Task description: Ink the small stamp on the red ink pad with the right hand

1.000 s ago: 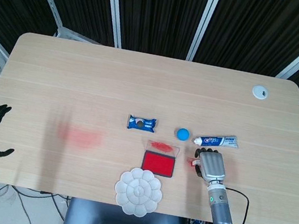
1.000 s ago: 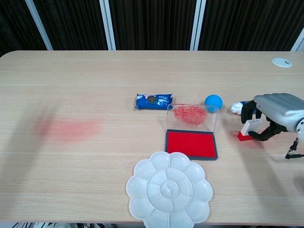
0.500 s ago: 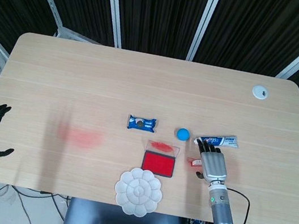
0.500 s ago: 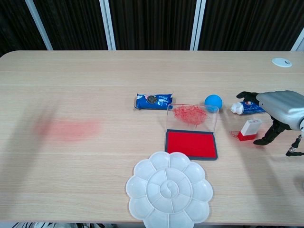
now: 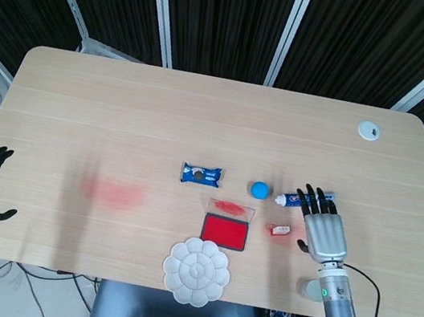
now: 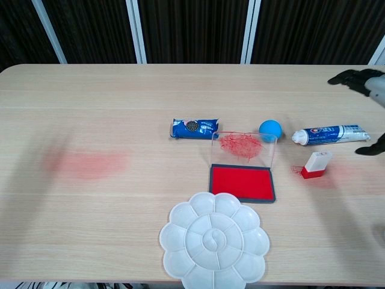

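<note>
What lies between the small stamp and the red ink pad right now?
Bare tabletop only. In the chest view the small stamp stands apart to the right of the red ink pad, with just a faint red smudge beside the stamp.

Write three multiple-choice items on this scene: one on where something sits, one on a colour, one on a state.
1. Where does the small stamp stand?
A. on the red ink pad
B. on the table right of the pad
C. on the white palette

2. What colour is the ball?
A. blue
B. green
C. yellow

3. How is the right hand?
A. gripping the stamp
B. pressing the pad
C. open, holding nothing

Key: 1 B, the stamp stands on bare wood beside the pad. 2 A, the ball behind the pad's clear lid is blue. 3 C, the head view shows the fingers spread, apart from the stamp.
</note>
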